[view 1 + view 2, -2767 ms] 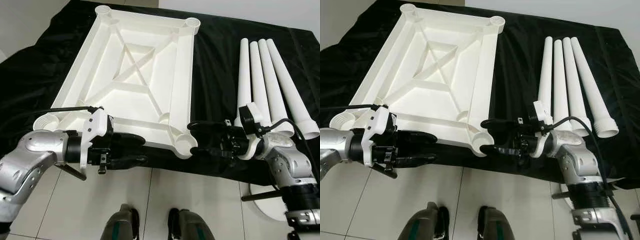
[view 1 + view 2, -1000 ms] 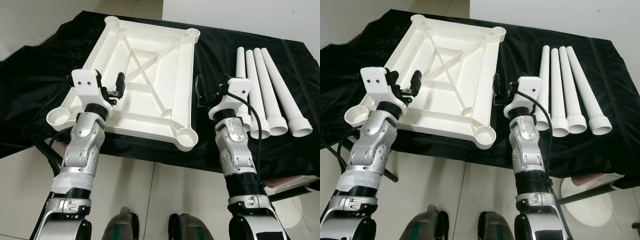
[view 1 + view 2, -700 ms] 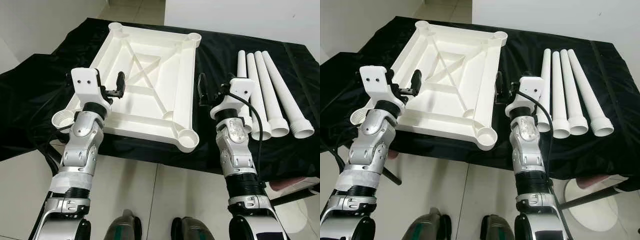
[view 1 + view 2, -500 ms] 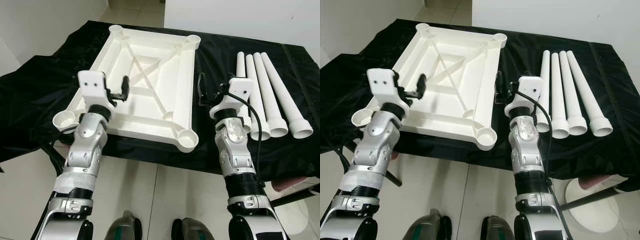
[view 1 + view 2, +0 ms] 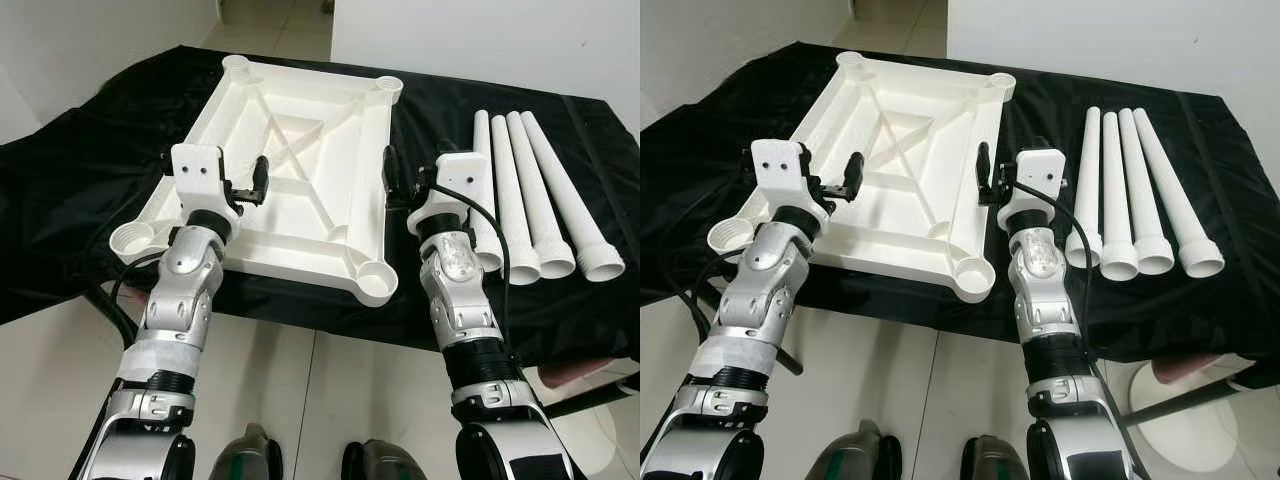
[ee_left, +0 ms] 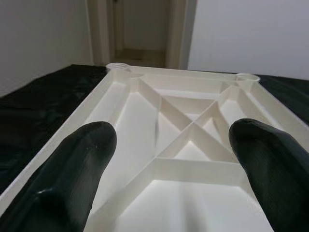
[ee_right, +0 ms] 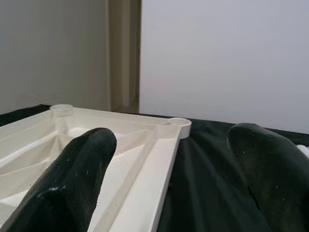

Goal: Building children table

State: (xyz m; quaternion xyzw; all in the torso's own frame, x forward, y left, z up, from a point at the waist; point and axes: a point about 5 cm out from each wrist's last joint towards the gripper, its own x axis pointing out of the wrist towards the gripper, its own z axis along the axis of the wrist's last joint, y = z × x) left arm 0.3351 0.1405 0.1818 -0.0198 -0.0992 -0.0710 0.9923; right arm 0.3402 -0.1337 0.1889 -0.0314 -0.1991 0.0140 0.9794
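The white children's table top (image 5: 300, 150) lies upside down on a black cloth, ribs up, with a round screw socket (image 5: 375, 278) at each corner. Several white tapered legs (image 5: 520, 190) lie side by side to its right. Both forearms reach forward, about level, toward the table top. My left gripper (image 5: 248, 182) is open above the top's near left part, and its wrist view looks along the crossed ribs (image 6: 193, 123). My right gripper (image 5: 405, 175) is open over the cloth just beside the top's right rim (image 7: 164, 145). Neither holds anything.
The black cloth (image 5: 80, 180) covers a low platform that ends just before my feet (image 5: 250, 460) on the tiled floor (image 5: 330, 390). A white wall stands behind, with a doorway (image 6: 140, 29) at the far side. A round white base (image 5: 1185, 425) sits at the lower right.
Both arms have swung from pointing inward at the top's near edge to pointing forward. In the last half second the right gripper shifted left toward the rim. The camera has moved too.
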